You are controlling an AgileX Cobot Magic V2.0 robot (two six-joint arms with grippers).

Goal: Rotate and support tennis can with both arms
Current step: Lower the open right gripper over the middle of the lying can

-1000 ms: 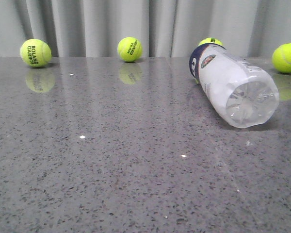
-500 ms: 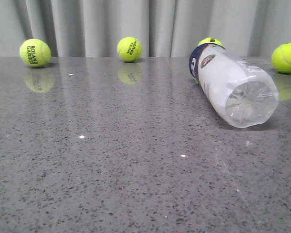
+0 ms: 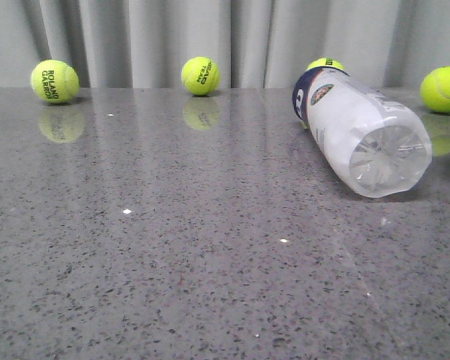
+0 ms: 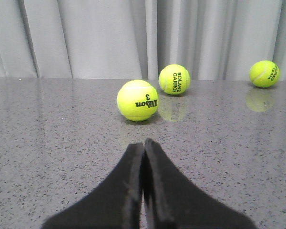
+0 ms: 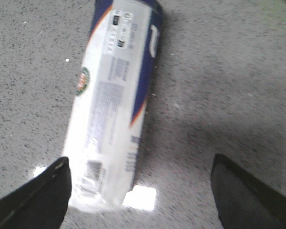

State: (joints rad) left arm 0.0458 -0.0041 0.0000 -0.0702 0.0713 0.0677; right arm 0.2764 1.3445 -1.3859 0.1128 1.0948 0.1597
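Lying on its side at the right of the grey speckled surface [image 3: 172, 270]: one tennis can [image 3: 360, 131], no arm touching it.

Surface: polished grey stone, reflective, backed by a pale pleated curtain [image 3: 157, 37]. Tennis can: long translucent-white tube, navy band at its far end, clear moulded base turned toward the front camera, round logo and barcode showing on the label; it rests flat on the surface with one ball just behind its navy end. Right gripper [image 5: 140, 191]: poised above the can's base end, jaws spread wide, can between and below them, apart from both. Left gripper [image 4: 143, 183]: low over the surface, jaws pressed together on nothing, pointed at a Wilson ball [image 4: 137, 100]. Further tennis balls: Roland Garros ball [image 3: 54, 81], Head ball [image 3: 200, 76], one at the far right [image 3: 443, 89].
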